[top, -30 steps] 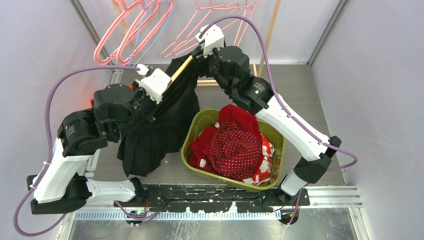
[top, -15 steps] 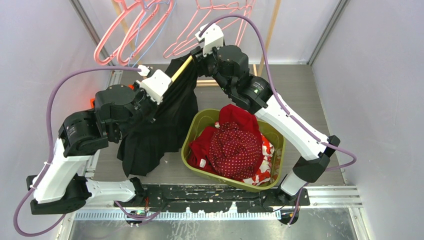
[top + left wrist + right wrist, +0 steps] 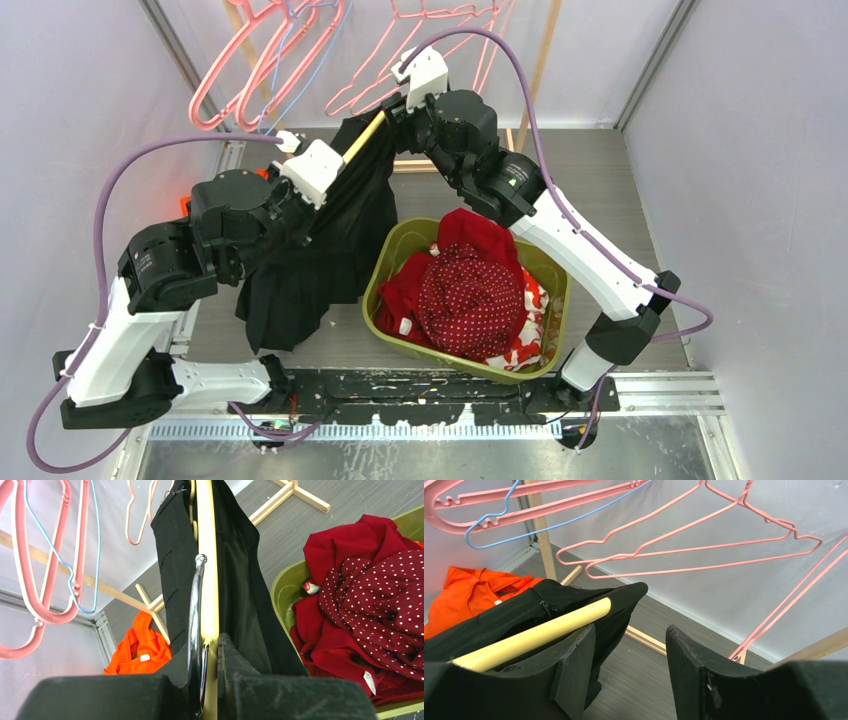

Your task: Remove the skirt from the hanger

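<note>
The left gripper is clamped on a cream bar hanger with a metal hook. A black pleated skirt is still on the hanger and hangs left of an olive-green plastic tub of red garments. At the hanger's far end is the right gripper, jaws apart and holding nothing.

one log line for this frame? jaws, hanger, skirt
left jaws: shut on hanger | right jaws: open at hanger end, gripping nothing | skirt: on hanger, draped down | status: removal not done
</note>
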